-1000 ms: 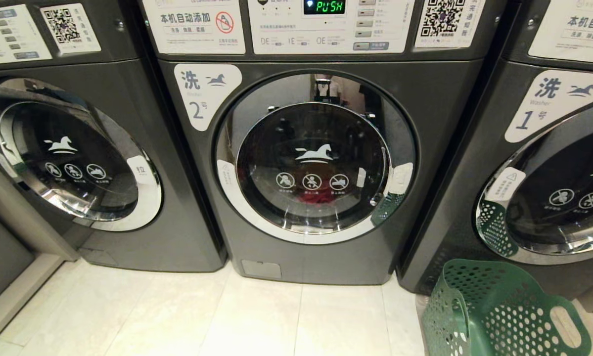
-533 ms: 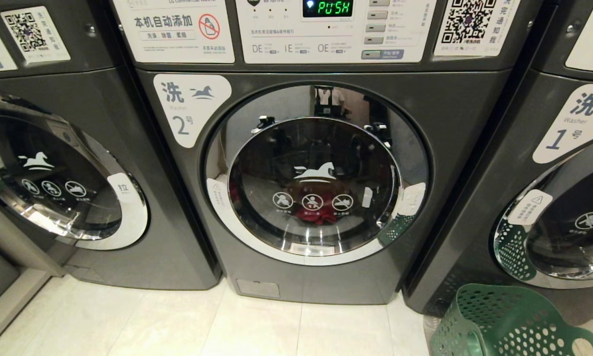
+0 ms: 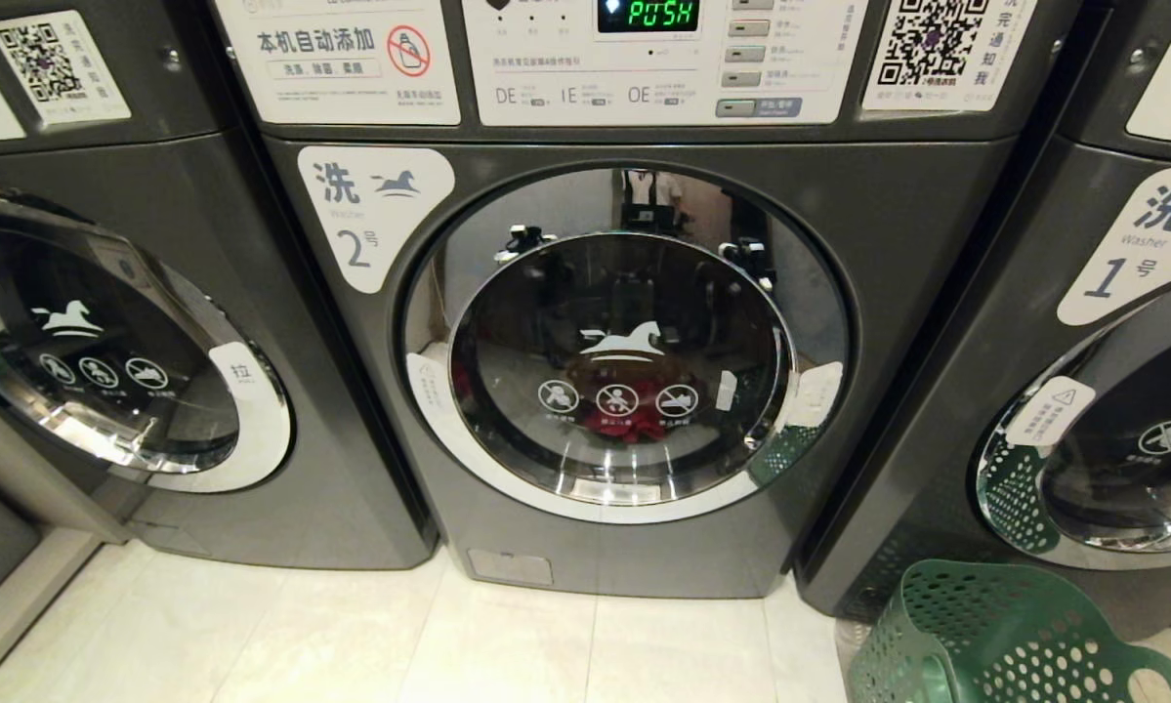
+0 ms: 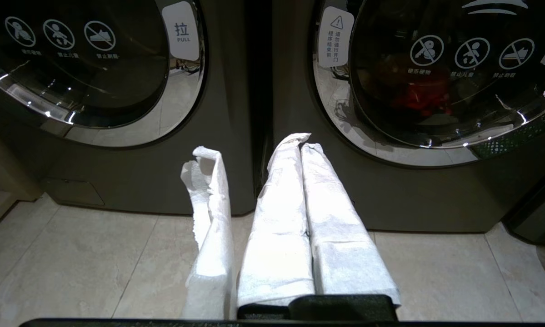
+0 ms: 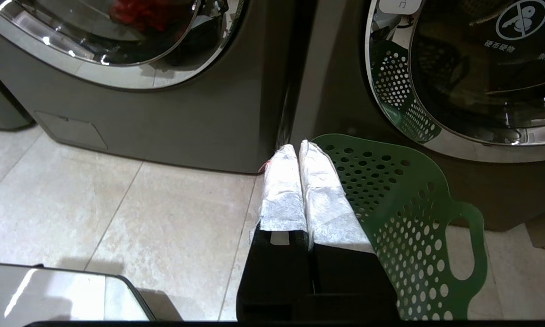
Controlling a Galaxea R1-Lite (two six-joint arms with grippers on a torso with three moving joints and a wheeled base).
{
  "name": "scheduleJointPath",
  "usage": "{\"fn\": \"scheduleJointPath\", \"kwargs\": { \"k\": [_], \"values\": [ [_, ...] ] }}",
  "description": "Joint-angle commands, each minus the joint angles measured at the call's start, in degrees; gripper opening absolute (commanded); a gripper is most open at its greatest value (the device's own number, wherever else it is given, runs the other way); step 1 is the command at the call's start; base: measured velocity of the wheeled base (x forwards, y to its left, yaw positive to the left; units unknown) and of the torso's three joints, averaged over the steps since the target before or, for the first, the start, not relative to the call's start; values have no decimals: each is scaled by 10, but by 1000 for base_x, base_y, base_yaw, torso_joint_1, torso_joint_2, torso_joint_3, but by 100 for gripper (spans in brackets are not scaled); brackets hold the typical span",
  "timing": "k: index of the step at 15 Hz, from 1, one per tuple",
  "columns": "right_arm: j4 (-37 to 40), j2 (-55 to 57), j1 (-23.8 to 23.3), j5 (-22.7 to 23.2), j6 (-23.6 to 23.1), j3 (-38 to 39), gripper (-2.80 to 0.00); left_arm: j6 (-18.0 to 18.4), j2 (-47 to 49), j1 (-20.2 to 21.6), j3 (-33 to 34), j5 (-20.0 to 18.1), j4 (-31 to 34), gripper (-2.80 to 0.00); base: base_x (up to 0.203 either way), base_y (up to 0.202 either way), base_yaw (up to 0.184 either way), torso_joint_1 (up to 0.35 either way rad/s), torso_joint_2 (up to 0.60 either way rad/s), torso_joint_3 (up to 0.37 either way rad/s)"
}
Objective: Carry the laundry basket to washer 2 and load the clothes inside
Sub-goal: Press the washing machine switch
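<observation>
Three grey washers stand in a row; washer 2 [image 3: 634, 342] is the middle one, its round door shut. Red clothes [image 3: 634, 410] show through the glass, low in the drum. Laundry basket [image 3: 1005, 635] sits on the tiled floor [image 3: 351, 635] to the right, in front of the washer marked 1 [image 3: 1112, 391], and looks empty from what shows.

Left gripper [image 4: 302, 145]: white-wrapped fingers pressed together, holding nothing, low before the seam between the left washer and washer 2. A loose strip of wrap hangs beside it. Right gripper [image 5: 298, 147]: fingers together, empty, just beside the basket's rim.

Judgement: loading looks done. Display [image 3: 648, 14] reads PUSH. Finishing well likely means confirming the door is fully latched, with no fabric caught at the rim, and keeping the grippers clear of the glass.
</observation>
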Motion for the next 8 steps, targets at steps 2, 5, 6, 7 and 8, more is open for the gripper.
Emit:
{"fn": "scheduleJointPath", "kwargs": {
  "k": [2, 5, 6, 7, 8],
  "values": [
    [0, 0, -1, 1, -3, 0, -280, 0, 0, 0, 22, 0, -2, -280, 0, 0, 0, 58, -423, -323],
    [1, 0, 0, 0, -3, 0, -280, 0, 0, 0, 22, 0, -2, -280, 0, 0, 0, 105, -478, -331],
    [0, 0, 0, 0, -3, 0, -280, 0, 0, 0, 22, 0, -2, -280, 0, 0, 0, 116, -464, -338],
    [0, 0, -1, 0, -4, 0, -280, 0, 0, 0, 22, 0, -2, -280, 0, 0, 0, 140, -453, -316],
    [0, 0, 0, 0, -3, 0, -280, 0, 0, 0, 22, 0, -2, -280, 0, 0, 0, 133, -475, -327]
  ]
}}
